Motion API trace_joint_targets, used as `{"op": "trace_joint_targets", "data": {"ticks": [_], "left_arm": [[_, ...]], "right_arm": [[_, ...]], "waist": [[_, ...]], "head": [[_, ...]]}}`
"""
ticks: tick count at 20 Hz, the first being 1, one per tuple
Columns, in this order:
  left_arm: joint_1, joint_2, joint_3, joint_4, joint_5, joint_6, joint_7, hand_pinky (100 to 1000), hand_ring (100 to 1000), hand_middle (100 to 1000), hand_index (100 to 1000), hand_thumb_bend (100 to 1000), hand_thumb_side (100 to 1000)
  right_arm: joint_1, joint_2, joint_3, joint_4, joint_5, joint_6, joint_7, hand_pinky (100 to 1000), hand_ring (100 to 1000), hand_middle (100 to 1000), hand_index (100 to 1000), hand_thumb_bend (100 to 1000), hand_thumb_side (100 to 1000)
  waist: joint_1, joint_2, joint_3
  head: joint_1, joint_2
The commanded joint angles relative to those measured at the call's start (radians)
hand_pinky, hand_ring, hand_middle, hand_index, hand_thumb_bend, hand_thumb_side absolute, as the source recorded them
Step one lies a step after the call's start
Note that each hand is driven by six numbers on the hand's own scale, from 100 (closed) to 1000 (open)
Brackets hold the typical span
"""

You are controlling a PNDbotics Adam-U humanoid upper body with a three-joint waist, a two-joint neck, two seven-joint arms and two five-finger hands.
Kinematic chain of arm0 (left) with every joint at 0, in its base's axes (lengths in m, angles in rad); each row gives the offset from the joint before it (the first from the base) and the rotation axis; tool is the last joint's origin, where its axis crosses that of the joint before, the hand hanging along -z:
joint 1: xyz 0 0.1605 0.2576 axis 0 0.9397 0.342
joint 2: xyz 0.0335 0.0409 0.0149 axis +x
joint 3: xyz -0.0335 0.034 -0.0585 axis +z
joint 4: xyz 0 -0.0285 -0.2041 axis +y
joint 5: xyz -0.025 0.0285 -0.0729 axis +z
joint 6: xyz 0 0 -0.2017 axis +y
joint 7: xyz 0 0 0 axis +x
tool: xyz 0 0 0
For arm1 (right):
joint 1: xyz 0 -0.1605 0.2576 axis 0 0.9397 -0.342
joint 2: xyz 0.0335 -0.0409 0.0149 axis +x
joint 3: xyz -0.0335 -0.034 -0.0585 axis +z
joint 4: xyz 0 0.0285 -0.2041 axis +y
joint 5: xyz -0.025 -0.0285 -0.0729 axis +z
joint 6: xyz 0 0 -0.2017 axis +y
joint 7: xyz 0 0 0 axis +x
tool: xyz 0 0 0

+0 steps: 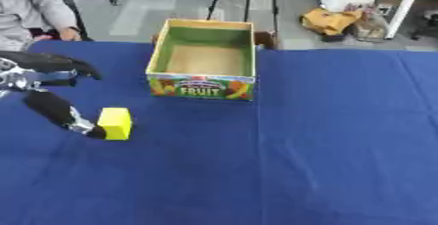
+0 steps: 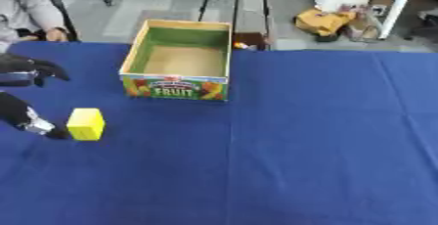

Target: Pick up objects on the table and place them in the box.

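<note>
Left hand (image 1: 47, 89) near the table's (image 1: 342, 146) left edge, fingers spread, thumb tip above and short of the yellow block (image 1: 115, 123); nothing grasped. Box (image 1: 204, 60) stands at the far edge.

1. Table (image 1: 342, 160): covered by a blue cloth, fills most of the frame from the lower edge up to the upper quarter; a few soft creases run across it.
2. Box (image 1: 204, 86): open-topped cardboard, green inner walls, tan floor, "FRUIT" printed on the near side; stands on the cloth at upper centre, slightly left of middle, close to the far edge.
3. Yellow block (image 1: 116, 123): upright on the cloth at left of centre, nearer the viewer than the box and well apart from it.
</note>
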Motion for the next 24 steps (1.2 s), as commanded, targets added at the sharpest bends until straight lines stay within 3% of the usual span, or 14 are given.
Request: {"op": "trace_joint_targets", "data": {"ticks": [1, 6, 12, 24], "left_arm": [[-0.029, 0.007, -0.002, 0.048, -0.019, -0.023, 0.034, 778, 832, 989, 1000, 680, 622], [-0.05, -0.012, -0.024, 0.102, -0.033, -0.055, 0.059, 774, 827, 978, 1000, 566, 583], [-0.069, -0.034, -0.045, 0.167, -0.033, -0.094, 0.061, 774, 827, 978, 1000, 595, 574], [-0.108, -0.066, -0.065, 0.275, -0.092, -0.181, 0.044, 769, 820, 968, 1000, 532, 554]], "right_arm": [[-0.015, -0.013, -0.005, -0.015, -0.006, 0.002, -0.002, 778, 856, 798, 876, 100, 893], [-0.017, -0.009, -0.006, -0.015, -0.007, 0.002, -0.003, 778, 856, 797, 876, 100, 894], [-0.019, -0.005, -0.007, -0.015, -0.008, 0.002, -0.005, 778, 856, 792, 875, 100, 896], [-0.024, -0.001, -0.006, -0.015, -0.012, 0.002, -0.006, 779, 856, 791, 875, 100, 899]], "waist": [[0.001, -0.015, -0.002], [-0.003, -0.011, -0.006], [-0.006, -0.006, -0.009], [-0.009, 0.005, -0.013]], "head": [[0.005, -0.015], [0.009, -0.022], [0.012, -0.026], [0.02, -0.031]]}}
